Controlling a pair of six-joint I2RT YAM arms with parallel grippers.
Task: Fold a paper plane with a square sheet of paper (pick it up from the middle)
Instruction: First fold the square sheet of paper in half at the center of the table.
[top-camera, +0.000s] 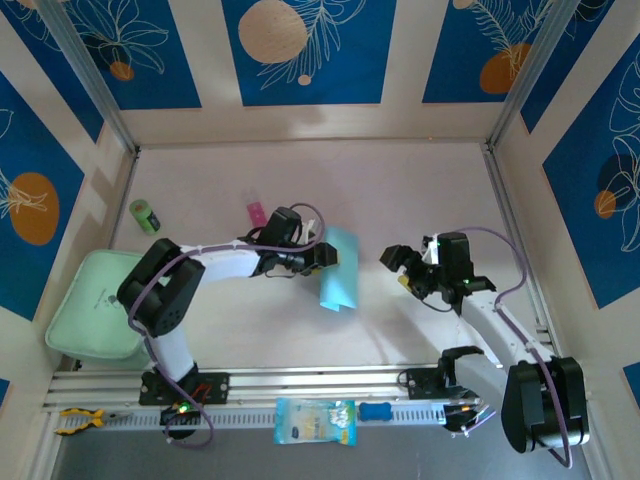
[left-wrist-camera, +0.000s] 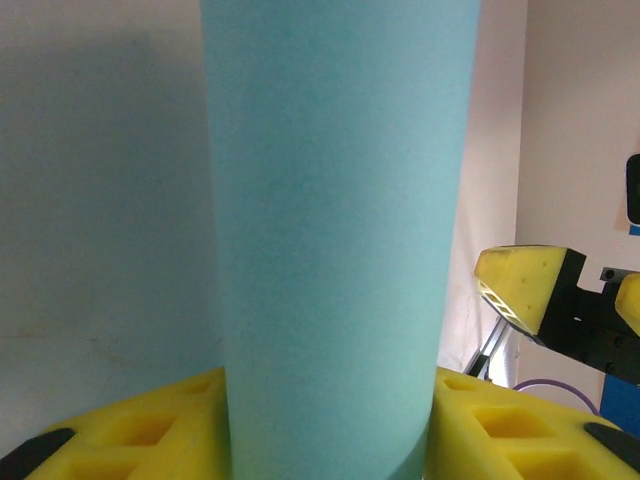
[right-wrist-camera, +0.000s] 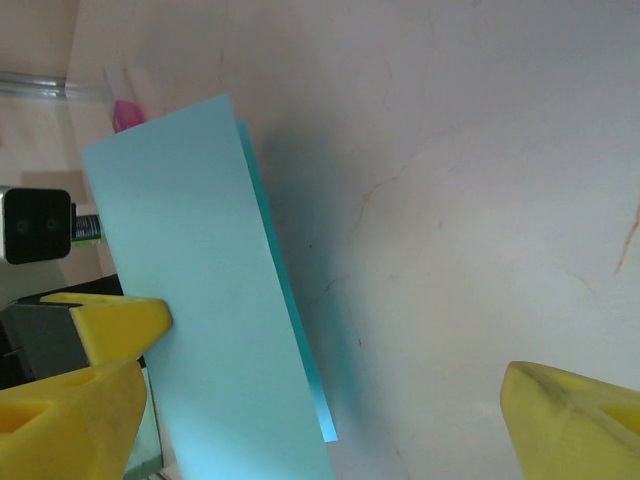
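Desk (top-camera: 300, 170): pale and bare in the middle, closed in by walls with blue leaf panels.
Sheet of paper (top-camera: 340, 270): light blue, folded in two, near the middle of the desk, between the two tools.
Left tool (top-camera: 325, 255): its yellow fingers (left-wrist-camera: 150, 430) were closed on the sheet of paper, one on each side.
Right tool (top-camera: 398, 268): it stood wide open with nothing in it, near the paper but apart from it.
Pink block (top-camera: 256, 212): it lay behind the left arm.

Blue wall panels (top-camera: 310, 50) all around, orange circles, white leaf drawings. Cream strips (top-camera: 210, 60) between. Pale table top (top-camera: 420, 190). Grey metal posts (top-camera: 97, 90), far corners. Metal rail (top-camera: 320, 378) along near edge.
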